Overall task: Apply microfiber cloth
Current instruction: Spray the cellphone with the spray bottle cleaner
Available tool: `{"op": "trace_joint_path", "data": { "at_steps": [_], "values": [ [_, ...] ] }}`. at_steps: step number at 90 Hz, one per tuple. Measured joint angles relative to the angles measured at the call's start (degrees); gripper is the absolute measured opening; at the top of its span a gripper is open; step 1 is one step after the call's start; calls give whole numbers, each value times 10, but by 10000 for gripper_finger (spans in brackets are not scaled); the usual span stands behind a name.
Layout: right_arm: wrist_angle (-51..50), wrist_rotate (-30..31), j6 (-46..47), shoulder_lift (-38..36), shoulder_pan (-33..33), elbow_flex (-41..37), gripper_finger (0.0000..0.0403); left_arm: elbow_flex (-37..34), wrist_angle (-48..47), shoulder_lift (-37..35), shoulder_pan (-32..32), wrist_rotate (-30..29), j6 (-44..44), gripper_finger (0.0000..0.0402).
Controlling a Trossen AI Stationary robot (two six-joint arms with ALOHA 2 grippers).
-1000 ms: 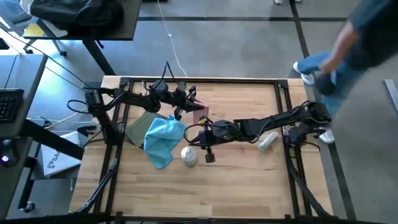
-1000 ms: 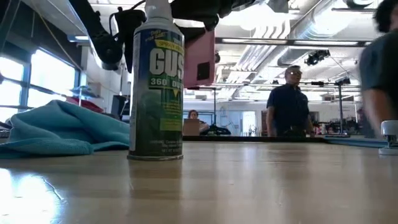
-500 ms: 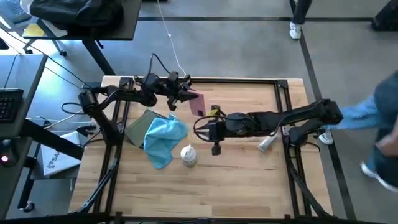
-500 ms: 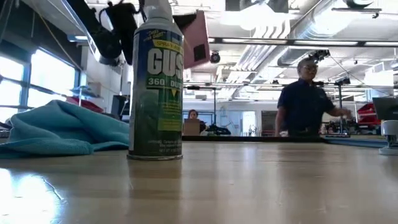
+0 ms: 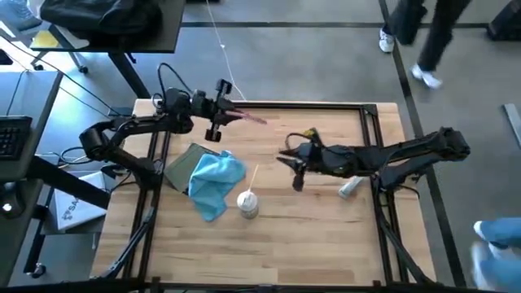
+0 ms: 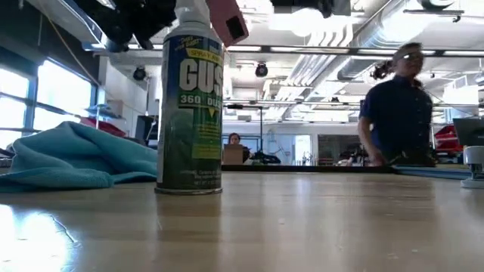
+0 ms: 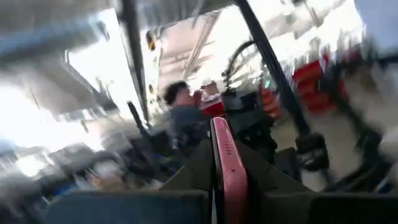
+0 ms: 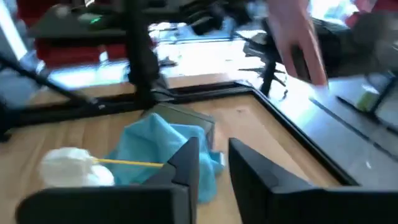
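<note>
The light-blue microfiber cloth point(image 5: 213, 179) lies crumpled at the table's left, one edge resting on an olive-green pouch point(image 5: 177, 167); it also shows in the low view point(image 6: 76, 155) and the right wrist view point(image 8: 163, 144). No gripper touches it. My left gripper point(image 5: 230, 113) is high over the far left of the table, shut on a flat pink thing point(image 5: 248, 118). My right gripper point(image 5: 295, 169) hangs over the table's middle, right of the cloth, open point(image 8: 214, 168) with nothing between its fingers. My left gripper pinches the pink thing between its two fingers, one on each flat face, at the end nearest the wrist point(image 7: 229, 186). The fingers lie roughly level, pointing toward the table's right. The pink thing sticks out past them, edge-on point(image 7: 222, 140), lifted clear above the table.
A green spray can point(image 5: 247, 203) with a thin straw stands just right of the cloth, large in the low view point(image 6: 189, 106). A small pale bottle point(image 5: 350, 187) lies at the right. People walk beyond the far right edge point(image 5: 427, 41); one stands behind the table point(image 6: 401, 106).
My left gripper has carried the pink thing up and toward the table's far left corner; the thing has tipped from hanging down to nearly level. My right gripper has drawn back toward the table's right, away from the cloth and can.
</note>
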Motion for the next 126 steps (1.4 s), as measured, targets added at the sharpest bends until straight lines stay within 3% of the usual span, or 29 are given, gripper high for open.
{"op": "trace_joint_path", "data": {
  "at_steps": [16,28,40,56,74,94,126],
  "values": [
    [124,24,124,-28,-10,-95,144,-13,-98,3,-25,-6,295,10],
    [166,24,279,-26,-40,-118,180,-13,-195,10,-55,-53,491,10],
    [151,-1,417,-24,-78,-121,192,-13,-249,14,-103,-136,664,10],
    [156,-71,484,-24,-142,-121,193,-13,-270,14,-158,-208,832,10],
    [176,-210,515,-24,-216,-120,193,-13,-278,18,-193,-257,945,10],
    [249,-312,479,-25,-272,-116,193,-13,-280,61,-200,-284,1069,10],
    [192,-364,426,-4,-289,-90,193,-13,-249,100,-217,-235,1090,10]
  ]
}}
